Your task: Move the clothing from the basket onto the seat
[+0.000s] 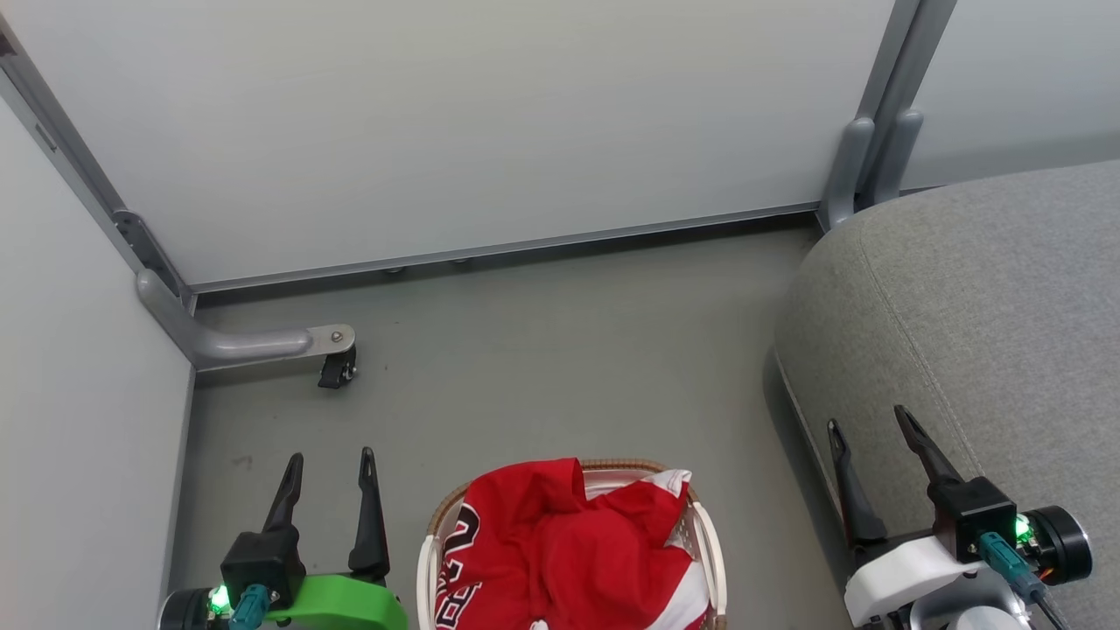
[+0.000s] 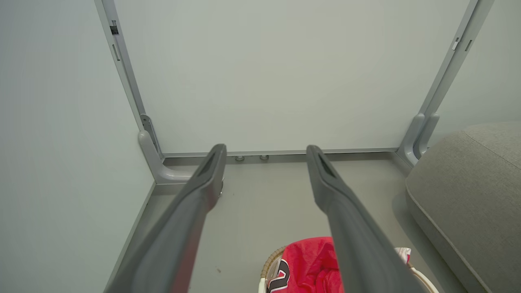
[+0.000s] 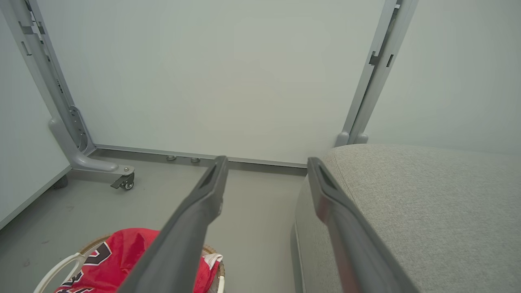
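Red clothing [image 1: 569,547] with white trim and black-and-white lettering is heaped in the white basket [image 1: 710,542] with a brown rim, on the floor at the bottom centre of the head view. The clothing [image 2: 311,264] and the basket [image 2: 270,260] also show low in the left wrist view, and the clothing [image 3: 110,260] low left in the right wrist view. The grey seat [image 1: 980,332] fills the right side. My left gripper [image 1: 330,468] hangs open left of the basket. My right gripper [image 1: 871,429] stands open over the seat's left edge. Nothing is between either pair of fingers.
Pale partition panels [image 1: 455,122] close off the back and left. A grey metal foot with a black caster [image 1: 337,367] sticks out on the floor at the left. Bare grey floor [image 1: 560,367] lies between the basket, the panels and the seat.
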You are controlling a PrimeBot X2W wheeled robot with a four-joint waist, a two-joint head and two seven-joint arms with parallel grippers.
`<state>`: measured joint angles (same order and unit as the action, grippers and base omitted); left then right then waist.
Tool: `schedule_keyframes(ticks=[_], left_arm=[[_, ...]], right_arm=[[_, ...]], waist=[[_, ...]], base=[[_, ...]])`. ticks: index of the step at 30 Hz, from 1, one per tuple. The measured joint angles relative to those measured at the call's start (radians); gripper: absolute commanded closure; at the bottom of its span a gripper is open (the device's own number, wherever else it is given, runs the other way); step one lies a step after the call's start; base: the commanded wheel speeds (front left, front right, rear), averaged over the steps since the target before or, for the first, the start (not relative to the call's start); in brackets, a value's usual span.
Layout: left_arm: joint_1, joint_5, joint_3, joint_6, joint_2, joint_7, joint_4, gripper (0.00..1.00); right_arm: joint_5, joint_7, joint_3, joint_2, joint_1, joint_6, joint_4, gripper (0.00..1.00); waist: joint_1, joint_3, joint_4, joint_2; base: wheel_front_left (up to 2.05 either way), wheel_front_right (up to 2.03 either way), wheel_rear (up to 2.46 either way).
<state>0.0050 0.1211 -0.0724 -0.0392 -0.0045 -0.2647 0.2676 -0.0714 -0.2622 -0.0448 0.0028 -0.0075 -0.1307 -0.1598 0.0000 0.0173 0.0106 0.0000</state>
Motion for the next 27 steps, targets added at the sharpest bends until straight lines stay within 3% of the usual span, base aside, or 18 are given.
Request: schedule_keyframes(ticks=[27], left_arm=[[-0.011,0.020,-0.041,0.002,0.000,0.000,0.009,0.00]], right_arm=[[0.004,-0.001,-0.001,0.000,-0.005,0.000,0.015,0.00]], waist=[[0.0000,0.025,-0.006,0.0000]], base=[[0.00,0.00,0.00]])
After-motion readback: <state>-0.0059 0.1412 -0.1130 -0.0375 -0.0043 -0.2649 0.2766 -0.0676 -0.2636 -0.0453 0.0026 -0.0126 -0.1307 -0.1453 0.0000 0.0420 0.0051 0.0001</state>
